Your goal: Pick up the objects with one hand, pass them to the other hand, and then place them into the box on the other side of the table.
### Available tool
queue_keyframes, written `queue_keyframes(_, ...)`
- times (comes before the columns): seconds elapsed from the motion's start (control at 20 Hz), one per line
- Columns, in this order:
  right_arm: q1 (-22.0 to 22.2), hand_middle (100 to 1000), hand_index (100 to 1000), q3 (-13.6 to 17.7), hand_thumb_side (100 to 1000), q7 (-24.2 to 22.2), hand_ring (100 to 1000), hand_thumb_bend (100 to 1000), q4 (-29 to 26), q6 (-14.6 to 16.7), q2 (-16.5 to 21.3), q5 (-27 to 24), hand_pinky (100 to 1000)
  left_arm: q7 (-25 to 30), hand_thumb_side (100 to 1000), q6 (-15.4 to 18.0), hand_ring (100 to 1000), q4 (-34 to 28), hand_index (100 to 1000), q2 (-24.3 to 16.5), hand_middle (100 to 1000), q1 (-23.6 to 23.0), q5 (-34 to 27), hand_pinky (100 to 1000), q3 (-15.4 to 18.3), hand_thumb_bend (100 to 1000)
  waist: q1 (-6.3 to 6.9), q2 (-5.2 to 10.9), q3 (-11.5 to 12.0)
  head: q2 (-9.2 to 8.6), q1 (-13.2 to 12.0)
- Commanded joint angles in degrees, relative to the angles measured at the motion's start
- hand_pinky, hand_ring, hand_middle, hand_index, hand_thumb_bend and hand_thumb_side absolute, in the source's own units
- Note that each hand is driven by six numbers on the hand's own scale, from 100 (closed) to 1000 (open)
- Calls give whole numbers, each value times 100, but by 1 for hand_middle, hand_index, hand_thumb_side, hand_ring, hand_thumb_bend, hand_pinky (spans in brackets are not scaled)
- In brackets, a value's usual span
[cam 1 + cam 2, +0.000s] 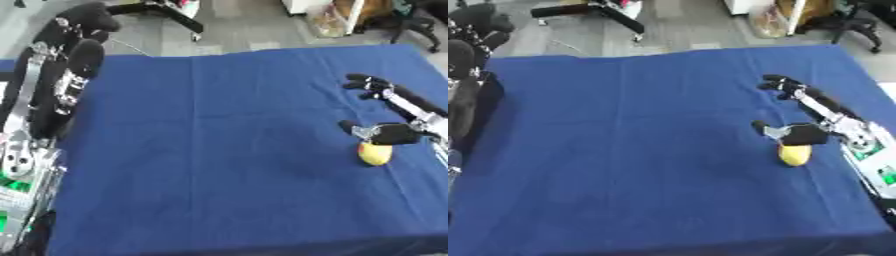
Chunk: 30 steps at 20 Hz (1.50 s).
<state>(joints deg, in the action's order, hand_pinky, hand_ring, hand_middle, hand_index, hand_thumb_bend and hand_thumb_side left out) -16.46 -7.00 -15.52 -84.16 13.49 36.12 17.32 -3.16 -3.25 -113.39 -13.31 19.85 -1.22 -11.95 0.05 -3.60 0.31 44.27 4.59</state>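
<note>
A small yellow rounded object [374, 153] lies on the blue tablecloth [227, 150] near the table's right side. My right hand [837, 122] comes in from the right and hovers just over it, open, with straight fingers [785, 86] reaching toward the left. Its thumb [785, 132] sits directly above the yellow object, and I cannot tell whether it touches. My left arm is raised along the table's left edge, its black hand [83, 25] up by the far left corner. Part of a box shows behind my left hand.
Beyond the far table edge is grey floor with a black stand's legs [166, 12], a chair [420, 25] and a bag [331, 20]. My left forearm [26, 150] covers the table's left edge.
</note>
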Motion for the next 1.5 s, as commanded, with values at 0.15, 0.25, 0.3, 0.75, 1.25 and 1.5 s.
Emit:
queue_keyframes(0.15, 96, 1000, 897, 192, 420, 108, 1000, 364, 154, 14, 84, 254, 883, 84, 698, -44, 907, -121, 830, 39, 663, -14, 24, 949, -24, 648, -30, 56, 0, -16, -2)
queue_keyframes(0.25, 166, 1000, 894, 215, 423, 117, 1000, 366, 194, 9, 78, 316, 883, 100, 702, -62, 907, -121, 830, 59, 663, -34, 38, 949, -30, 646, -33, 54, 1, -16, -13)
queue_keyframes(0.3, 200, 1000, 889, 223, 422, 115, 1000, 368, 208, 8, 76, 347, 882, 106, 703, -68, 907, -121, 830, 67, 663, -42, 45, 949, -32, 645, -34, 52, -1, -16, -21)
queue_keyframes(0.75, 358, 1000, 847, 268, 195, 73, 1000, 220, 336, -20, 22, 642, 866, 129, 708, -100, 907, -121, 832, 102, 663, -84, 76, 950, -37, 641, -37, 43, -7, -16, -56)
queue_keyframes(1.25, 438, 1000, 802, 331, 100, 89, 1000, 100, 508, -214, -9, 945, 818, 126, 716, -108, 909, -121, 833, 118, 665, -120, 83, 952, -33, 639, -52, 36, 3, -16, -61)
queue_keyframes(1.5, 466, 1000, 814, 355, 100, 62, 1000, 100, 514, -256, -19, 1044, 820, 126, 721, -111, 909, -121, 834, 123, 666, -127, 86, 952, -28, 635, -54, 35, 6, -16, -57)
